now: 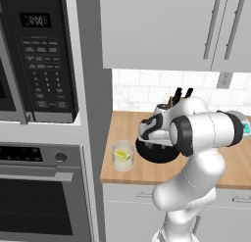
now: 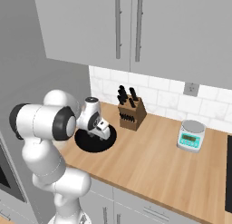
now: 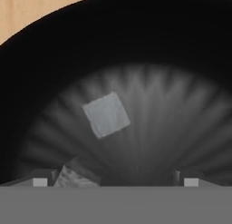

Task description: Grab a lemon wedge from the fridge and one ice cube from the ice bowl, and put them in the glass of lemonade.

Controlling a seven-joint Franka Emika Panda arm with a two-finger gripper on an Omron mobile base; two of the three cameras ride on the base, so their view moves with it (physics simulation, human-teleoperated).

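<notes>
The ice bowl (image 2: 86,143) is a wide black bowl on the wooden counter, and my hand hangs low over its middle. My gripper (image 3: 115,181) is open, its two fingertips (image 3: 40,181) spread wide just above the bowl's ribbed floor. One grey ice cube (image 3: 106,114) lies ahead between the fingers' lines. Another ice cube (image 3: 74,174) sits right beside the left fingertip. Nothing is held. The glass of lemonade (image 1: 122,156) stands left of the ice bowl (image 1: 147,157), with a yellow lemon wedge (image 1: 122,155) showing inside it. The fridge is out of view.
A wooden knife block (image 2: 132,112) stands behind the bowl against the tiled wall. A small kitchen scale (image 2: 190,136) sits farther right on the counter (image 2: 149,164). The microwave (image 1: 41,55) and oven (image 1: 41,197) column rises left of the glass. Wall cabinets hang overhead.
</notes>
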